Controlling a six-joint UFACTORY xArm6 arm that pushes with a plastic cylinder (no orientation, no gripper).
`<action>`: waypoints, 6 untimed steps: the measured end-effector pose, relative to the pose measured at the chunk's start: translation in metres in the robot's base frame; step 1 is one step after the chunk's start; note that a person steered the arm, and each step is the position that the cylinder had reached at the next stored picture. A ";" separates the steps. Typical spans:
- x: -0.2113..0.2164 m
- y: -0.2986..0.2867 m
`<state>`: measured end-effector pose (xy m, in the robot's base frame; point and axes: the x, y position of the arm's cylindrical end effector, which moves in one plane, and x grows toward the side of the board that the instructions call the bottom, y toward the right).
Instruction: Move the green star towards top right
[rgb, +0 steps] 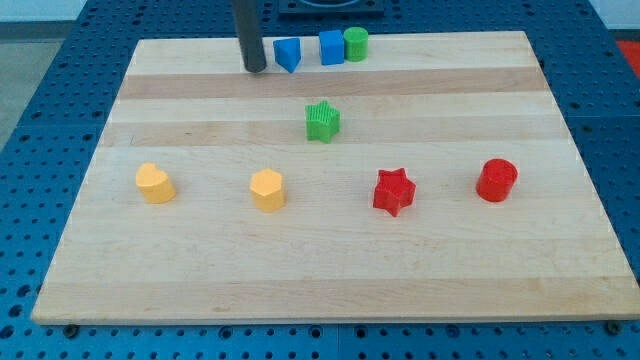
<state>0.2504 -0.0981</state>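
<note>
My tip upper-left of ridged green star.

On the board, you find three blocks in a row along the view's top edge: the blue wedge-like block, the blue cube and the green cylinder, the last two touching. My tip stands just left of the wedge-like block. The green star lies below this row, near the centre. Below it, a second row runs left to right: yellow block, yellow hexagonal block, red star, red cylinder, all well apart.
</note>
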 end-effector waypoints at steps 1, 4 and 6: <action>-0.013 0.021; 0.087 0.010; 0.132 0.038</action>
<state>0.3826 -0.0602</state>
